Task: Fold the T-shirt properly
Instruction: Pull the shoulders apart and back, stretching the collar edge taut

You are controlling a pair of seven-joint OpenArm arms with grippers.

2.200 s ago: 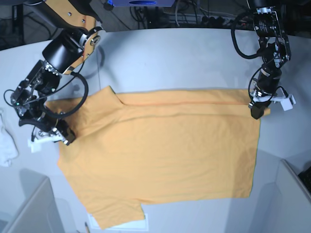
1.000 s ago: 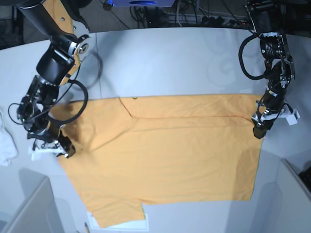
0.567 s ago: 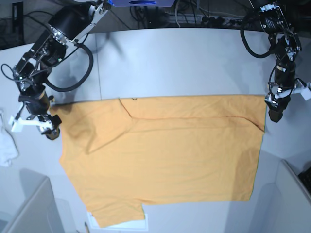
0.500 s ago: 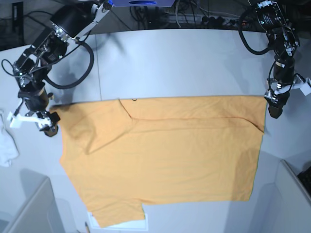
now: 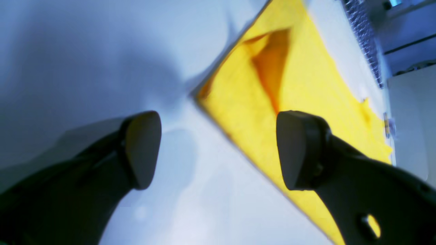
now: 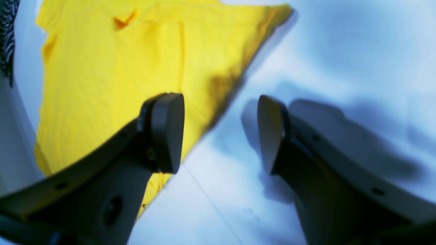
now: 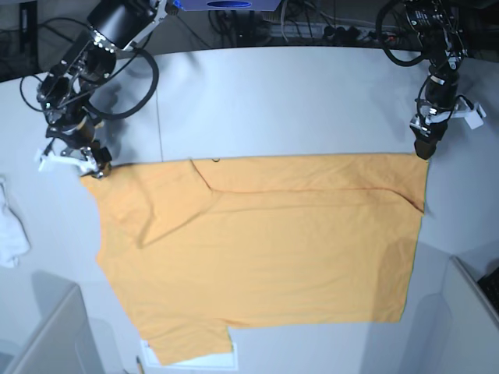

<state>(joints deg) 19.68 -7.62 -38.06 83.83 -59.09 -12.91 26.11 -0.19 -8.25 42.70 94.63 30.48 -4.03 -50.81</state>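
surface: white table (image 7: 296, 93), cable clutter along the back edge, grey bins at the near corners
left claw (image 5: 218, 149): fingers spread wide, nothing between them; hangs above the shirt's far corner, one finger over bare table, the other over fabric
right claw (image 6: 221, 132): also spread and empty; one finger over the fabric edge, the other over table
claw position: both sit at the two far corners of the shirt, one per side, which suits a symmetric two-arm pinch or release
T-shirt (image 7: 265, 249): orange-yellow, spread flat across the middle of the table; far edge doubled over into a straight strip
fold state: looks like one lengthwise fold is in, more left
corner detail: small dark tuck at the corner under the left claw
print: not visible
other: small white cloth (image 7: 12, 234) at the table edge, well apart from the shirt
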